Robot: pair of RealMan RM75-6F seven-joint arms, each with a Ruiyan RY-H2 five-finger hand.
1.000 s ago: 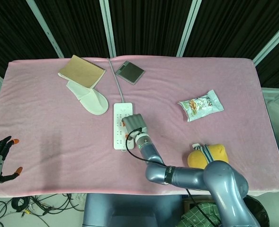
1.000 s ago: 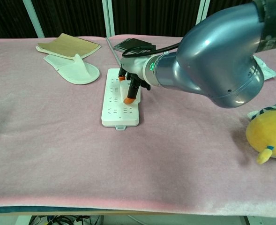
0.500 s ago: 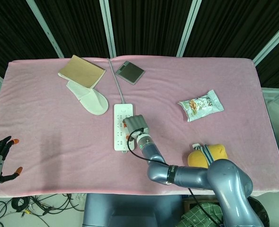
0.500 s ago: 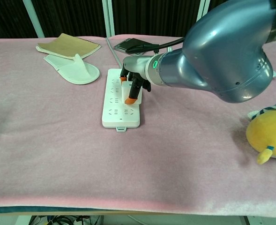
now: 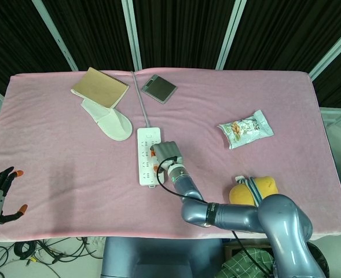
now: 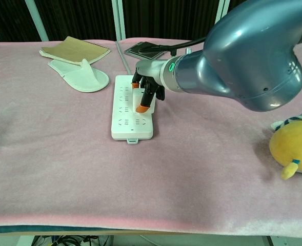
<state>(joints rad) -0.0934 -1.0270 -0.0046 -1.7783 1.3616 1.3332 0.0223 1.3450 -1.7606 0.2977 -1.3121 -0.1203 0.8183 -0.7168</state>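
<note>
Chest view, right robot hand (image 6: 145, 93) curled (orange fingertips (image 6: 141, 108)), gripping white adapter on white power strip (image 6: 126, 119)

From my seat I see a table (image 5: 54, 150) under a pink cloth. At twelve o'clock hang black curtains (image 5: 182, 32) between pale metal posts (image 5: 134, 35). Cables (image 5: 37, 250) tangle on the floor at seven o'clock.

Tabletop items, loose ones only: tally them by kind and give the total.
Power strip: 1
Notebook: 1
Slipper: 1
Dark flat device: 1
Snack packet: 1
Yellow plush toy: 1
Total: 6
</note>
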